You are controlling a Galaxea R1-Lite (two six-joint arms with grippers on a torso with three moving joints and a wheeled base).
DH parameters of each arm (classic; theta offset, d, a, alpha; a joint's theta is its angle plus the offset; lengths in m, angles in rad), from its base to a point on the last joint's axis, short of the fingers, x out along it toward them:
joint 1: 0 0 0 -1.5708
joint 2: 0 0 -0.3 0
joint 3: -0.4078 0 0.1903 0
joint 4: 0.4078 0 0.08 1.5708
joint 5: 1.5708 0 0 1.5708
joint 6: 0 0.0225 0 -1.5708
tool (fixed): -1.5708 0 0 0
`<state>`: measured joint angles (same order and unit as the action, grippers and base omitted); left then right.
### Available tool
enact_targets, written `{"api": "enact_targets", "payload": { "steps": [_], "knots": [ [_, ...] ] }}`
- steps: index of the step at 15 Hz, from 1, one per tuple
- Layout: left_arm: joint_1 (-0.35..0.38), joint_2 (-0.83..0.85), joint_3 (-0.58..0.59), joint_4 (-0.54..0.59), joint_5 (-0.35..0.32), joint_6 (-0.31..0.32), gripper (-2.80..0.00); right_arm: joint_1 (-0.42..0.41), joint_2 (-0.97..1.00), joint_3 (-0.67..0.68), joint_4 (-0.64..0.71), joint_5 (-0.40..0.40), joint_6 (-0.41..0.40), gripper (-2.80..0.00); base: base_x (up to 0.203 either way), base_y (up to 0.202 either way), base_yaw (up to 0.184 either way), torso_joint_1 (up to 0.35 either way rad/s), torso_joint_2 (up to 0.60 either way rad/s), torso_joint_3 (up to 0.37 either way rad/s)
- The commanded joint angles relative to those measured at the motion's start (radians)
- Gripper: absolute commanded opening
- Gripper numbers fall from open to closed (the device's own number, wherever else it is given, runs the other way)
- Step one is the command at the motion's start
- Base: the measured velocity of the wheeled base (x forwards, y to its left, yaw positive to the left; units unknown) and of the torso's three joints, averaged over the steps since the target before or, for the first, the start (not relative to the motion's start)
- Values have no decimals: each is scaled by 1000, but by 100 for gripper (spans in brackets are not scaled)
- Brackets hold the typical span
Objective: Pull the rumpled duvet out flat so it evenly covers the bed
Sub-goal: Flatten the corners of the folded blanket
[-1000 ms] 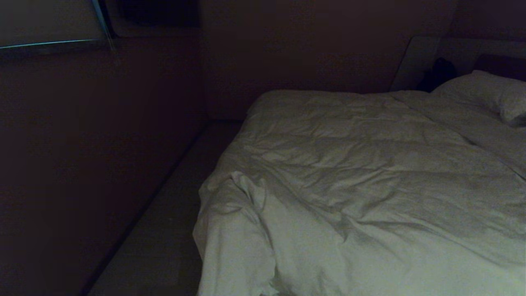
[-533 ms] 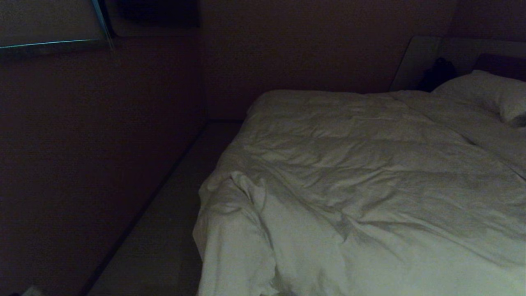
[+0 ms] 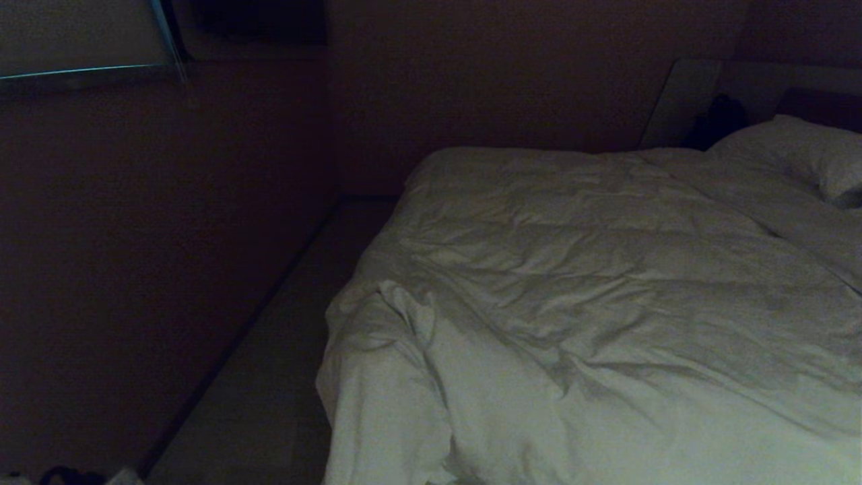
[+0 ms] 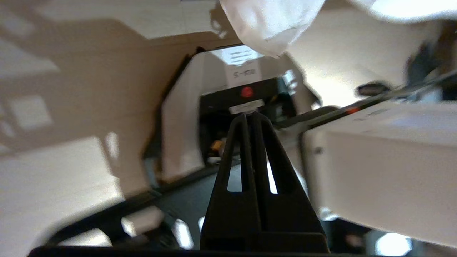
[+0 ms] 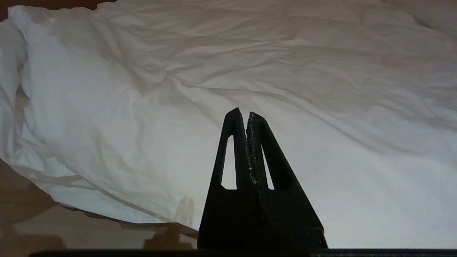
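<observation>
Lowering into the head view's lower left corner, your left hand (image 4: 252, 116) comes pinched shut and empty; the right hand (image 5: 247, 113) too. The duvet (image 3: 592, 296) lies bunched at the bed's (image 3: 794, 94) near-left corner.

Head view very dim and murky, left wrist view bright but motion-blurred, right wrist view sharp, evenly lit.

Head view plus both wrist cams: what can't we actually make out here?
- Duvet: its near and right edges run off the head view, so even coverage can't be judged.
- Bed: the duvet hides the mattress and base; only a pale panel by the pillow shows.
- Left gripper: motion blur leaves its place relative to the duvet unclear.
- Right gripper: outside the head view.
</observation>
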<state>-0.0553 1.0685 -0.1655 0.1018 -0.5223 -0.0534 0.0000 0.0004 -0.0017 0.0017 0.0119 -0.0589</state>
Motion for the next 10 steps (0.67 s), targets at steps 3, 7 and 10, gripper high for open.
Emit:
{"api": "enact_targets", "payload": {
  "steps": [3, 7, 10],
  "knots": [
    [-60, 0, 25, -34, -5, 32, -280, 0, 1, 0, 0, 0, -1, -280, 0, 0, 0, 0, 0, 0],
    [-72, 75, 9, -42, -3, 75, -280, 0, 0, 0, 0, 0, -1, -280, 0, 0, 0, 0, 0, 0],
    [-74, 147, 17, -89, -2, 129, -280, 0, 0, 0, 0, 0, -1, -280, 0, 0, 0, 0, 0, 0]
  ]
}}
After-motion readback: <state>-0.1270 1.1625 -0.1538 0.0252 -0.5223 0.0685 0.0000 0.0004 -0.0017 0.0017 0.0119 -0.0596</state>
